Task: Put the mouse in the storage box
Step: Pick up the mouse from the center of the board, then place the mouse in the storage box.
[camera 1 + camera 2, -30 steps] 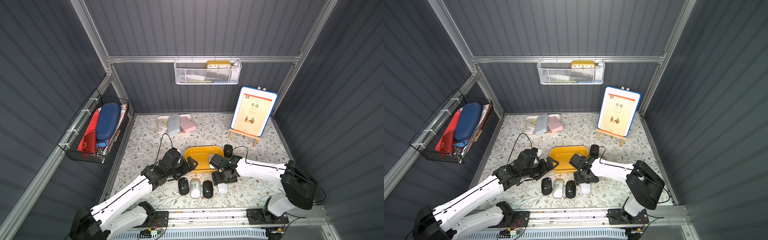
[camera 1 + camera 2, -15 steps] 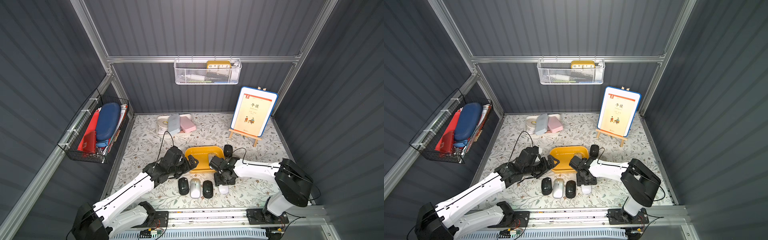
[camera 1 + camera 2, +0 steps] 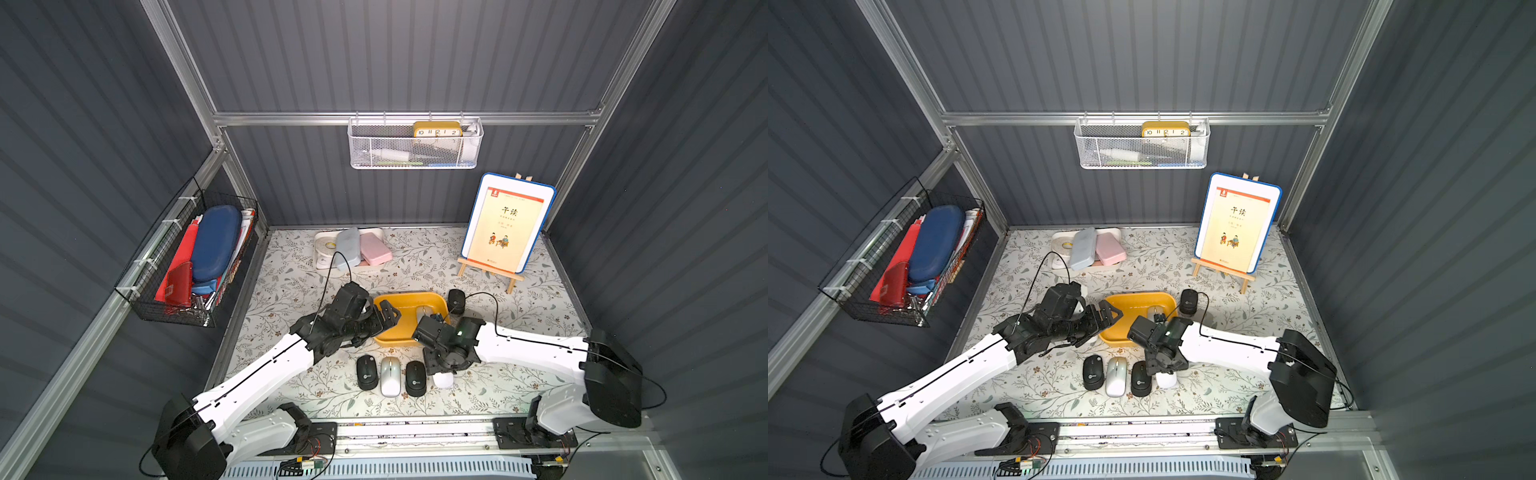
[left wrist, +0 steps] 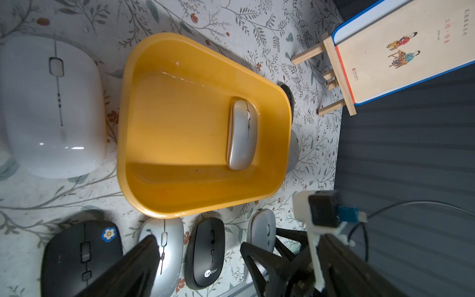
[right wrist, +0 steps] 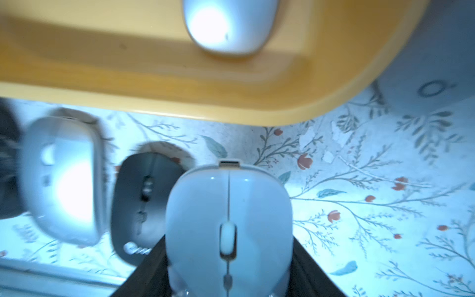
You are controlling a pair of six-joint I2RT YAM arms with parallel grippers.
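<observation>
The right end effector [image 5: 228,259] is pressed together on the white plastic mouse [image 5: 228,205], with one dark finger against each long side. This mouse sits at the right end of a row of mice on the floral-patterned counter [image 3: 519,374], directly beneath the end effector. Whether it is clear of the surface cannot be told.

The shallow yellow plastic storage box [image 3: 409,296] stands just behind the row. Its near rim lies between the gripped mouse and the box interior. A slim silver mouse [image 4: 243,133] lies inside the box near its right wall.

The left end effector [image 3: 384,319] hovers at the left end of the box with its fingers spread wide, pinching nothing.

Adjacent items:
- a black mouse with a white logo [image 3: 415,378], just beside the gripped mouse
- a silver counter mouse [image 3: 390,376] and a second black mouse [image 3: 366,372], completing the row
- a small black mouse [image 3: 456,300] beside the right rear corner of the box
- a broad white mouse [image 4: 51,108] on the counter beside the left end of the box
</observation>
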